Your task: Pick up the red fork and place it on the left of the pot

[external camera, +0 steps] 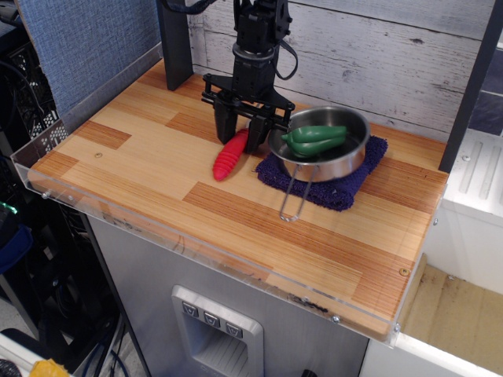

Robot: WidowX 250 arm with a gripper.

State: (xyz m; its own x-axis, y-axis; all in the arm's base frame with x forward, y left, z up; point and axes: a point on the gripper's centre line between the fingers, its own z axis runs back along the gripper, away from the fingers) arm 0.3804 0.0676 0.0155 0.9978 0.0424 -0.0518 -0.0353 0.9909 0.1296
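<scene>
Robot gripper (244, 135) over a red fork (230, 156) on a wooden table (157, 169).
The fork lies centre-left, just left of the pot (322, 143), handle slanting toward lower left. Fingers straddle its upper end; whether they clamp it is unclear.

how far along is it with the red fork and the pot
Nearly done, it seems: the ribbed red plastic fork already lies on the wooden table, left of the shallow steel pot. In hand: the black gripper stands around the fork's upper end; grip unclear. Left: letting go if needed and lifting away.
</scene>
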